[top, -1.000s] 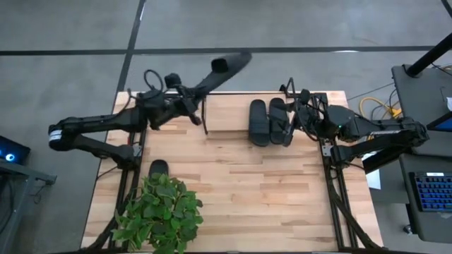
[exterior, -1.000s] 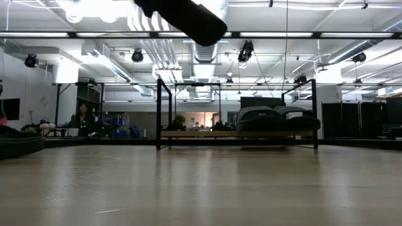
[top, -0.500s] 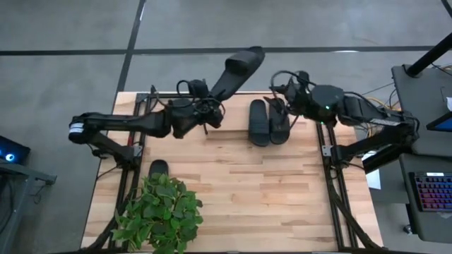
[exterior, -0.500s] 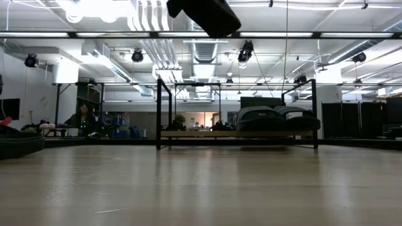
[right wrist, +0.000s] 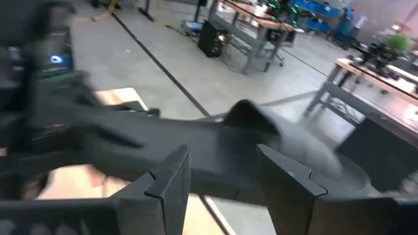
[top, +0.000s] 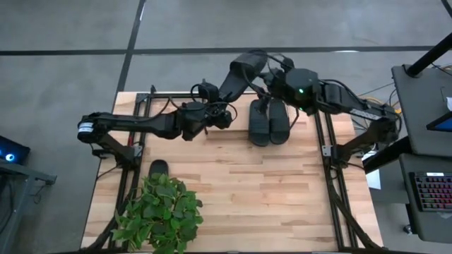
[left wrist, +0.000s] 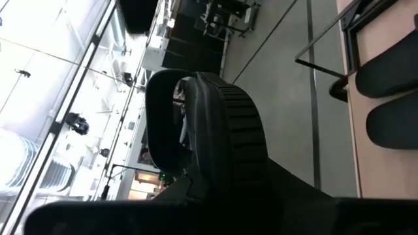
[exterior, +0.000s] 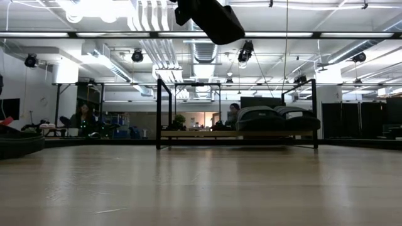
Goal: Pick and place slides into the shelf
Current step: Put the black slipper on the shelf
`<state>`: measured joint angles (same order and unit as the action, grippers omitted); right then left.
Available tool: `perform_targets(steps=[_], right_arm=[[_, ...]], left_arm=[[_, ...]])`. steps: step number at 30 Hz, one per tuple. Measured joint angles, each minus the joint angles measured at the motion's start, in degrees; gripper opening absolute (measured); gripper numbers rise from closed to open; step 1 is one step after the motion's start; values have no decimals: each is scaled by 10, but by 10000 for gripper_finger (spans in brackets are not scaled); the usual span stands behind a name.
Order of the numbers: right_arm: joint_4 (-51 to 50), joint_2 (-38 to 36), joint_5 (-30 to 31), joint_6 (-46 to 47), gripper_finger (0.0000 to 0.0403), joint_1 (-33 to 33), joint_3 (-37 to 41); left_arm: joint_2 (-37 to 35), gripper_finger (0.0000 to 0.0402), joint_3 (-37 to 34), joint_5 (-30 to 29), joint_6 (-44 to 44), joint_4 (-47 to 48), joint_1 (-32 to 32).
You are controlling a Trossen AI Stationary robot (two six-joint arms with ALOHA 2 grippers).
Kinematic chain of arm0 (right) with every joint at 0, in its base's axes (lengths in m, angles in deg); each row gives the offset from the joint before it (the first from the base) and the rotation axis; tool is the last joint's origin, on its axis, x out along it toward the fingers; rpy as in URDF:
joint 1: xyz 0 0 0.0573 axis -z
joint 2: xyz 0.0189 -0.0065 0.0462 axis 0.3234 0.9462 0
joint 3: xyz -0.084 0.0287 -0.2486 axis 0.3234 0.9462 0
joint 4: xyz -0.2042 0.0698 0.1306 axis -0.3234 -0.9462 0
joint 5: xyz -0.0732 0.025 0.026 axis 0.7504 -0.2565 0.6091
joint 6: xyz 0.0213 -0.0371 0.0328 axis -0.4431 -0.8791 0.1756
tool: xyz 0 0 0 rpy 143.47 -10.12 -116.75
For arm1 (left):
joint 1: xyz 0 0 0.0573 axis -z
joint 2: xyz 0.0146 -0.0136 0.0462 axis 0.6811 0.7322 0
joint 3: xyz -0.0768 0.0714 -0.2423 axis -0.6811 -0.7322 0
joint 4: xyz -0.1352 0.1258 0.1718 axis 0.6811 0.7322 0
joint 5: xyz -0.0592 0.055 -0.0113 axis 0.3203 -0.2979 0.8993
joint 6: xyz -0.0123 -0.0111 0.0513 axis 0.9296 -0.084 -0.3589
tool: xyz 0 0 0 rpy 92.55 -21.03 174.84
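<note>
Left end effector (top: 220,111) clamps raised slide (top: 240,72); right end effector (top: 272,70), open, has moved alongside.

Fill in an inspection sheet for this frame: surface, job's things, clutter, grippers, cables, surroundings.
Surface: pale wood table, bare in the middle.
Job's things: two slides side by side on the shelf at the far edge; one slide held raised above the far edge; a fourth slide lies near the plant.
Clutter: potted plant at the near left corner.
Grippers: left gripper shut on the raised slide; right gripper open, fingers still short of that slide's far end.
Cables: yellow cable off the table's right side.
Surroundings: keyboard at right; person seated in the room behind.
</note>
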<state>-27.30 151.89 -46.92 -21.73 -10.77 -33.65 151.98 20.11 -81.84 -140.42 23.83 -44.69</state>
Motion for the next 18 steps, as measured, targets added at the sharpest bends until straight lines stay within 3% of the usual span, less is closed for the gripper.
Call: perform_targets(steps=[6,18], right_arm=[[-79,63,40,4,153,29,-84],[-185,188,63,16,150,56,-255]], left_arm=[[3,42,2,-8,-13,-1,1],[3,42,2,-26,-12,-1,3]])
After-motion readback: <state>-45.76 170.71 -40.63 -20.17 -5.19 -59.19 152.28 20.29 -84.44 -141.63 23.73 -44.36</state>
